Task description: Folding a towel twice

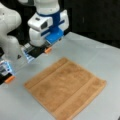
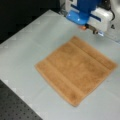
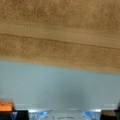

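The towel [image 1: 65,88] [image 2: 75,68] is a tan, orange-brown terry cloth, spread flat in one layer on the grey table in both front views. Woven bands run near two opposite edges. My gripper [image 1: 28,64] [image 2: 91,30] hovers well up over bare table just beyond the towel's banded edge, not touching the cloth. One orange fingertip [image 1: 47,50] shows near the towel's corner and the jaws stand wide open with nothing between them. In the wrist view the towel [image 3: 60,30] fills the top half, with an orange fingertip [image 3: 5,106] at the bottom left.
The grey table [image 1: 100,55] [image 2: 30,50] extends around the towel on all sides. A black perforated board [image 2: 15,105] lies past the table's edge at a front view's bottom left. The white arm [image 1: 10,37] stands at a front view's left.
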Available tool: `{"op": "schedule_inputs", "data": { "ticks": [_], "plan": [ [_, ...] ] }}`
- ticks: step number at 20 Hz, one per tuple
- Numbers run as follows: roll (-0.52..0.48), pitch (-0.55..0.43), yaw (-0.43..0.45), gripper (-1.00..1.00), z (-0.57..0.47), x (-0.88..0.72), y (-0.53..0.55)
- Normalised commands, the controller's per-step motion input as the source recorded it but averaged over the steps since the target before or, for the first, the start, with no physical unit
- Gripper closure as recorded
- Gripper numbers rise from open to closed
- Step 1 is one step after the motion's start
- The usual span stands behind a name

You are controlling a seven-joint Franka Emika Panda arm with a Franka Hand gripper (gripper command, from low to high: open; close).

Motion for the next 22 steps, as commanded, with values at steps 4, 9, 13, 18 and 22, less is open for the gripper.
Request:
{"op": "schedule_inputs", "data": {
  "ticks": [4,9,13,18,22],
  "plan": [
    [-0.152,0.217,-0.264,-1.00,0.02,0.56,0.33],
    [-0.115,0.260,-0.253,-1.00,0.09,0.57,0.34],
    [-0.110,0.275,-0.269,-1.00,0.10,0.52,0.29],
    [-0.093,0.253,-0.221,-1.00,0.05,0.52,0.24],
    [-0.089,0.164,-0.242,-1.00,0.00,0.54,0.23]
  ]
}}
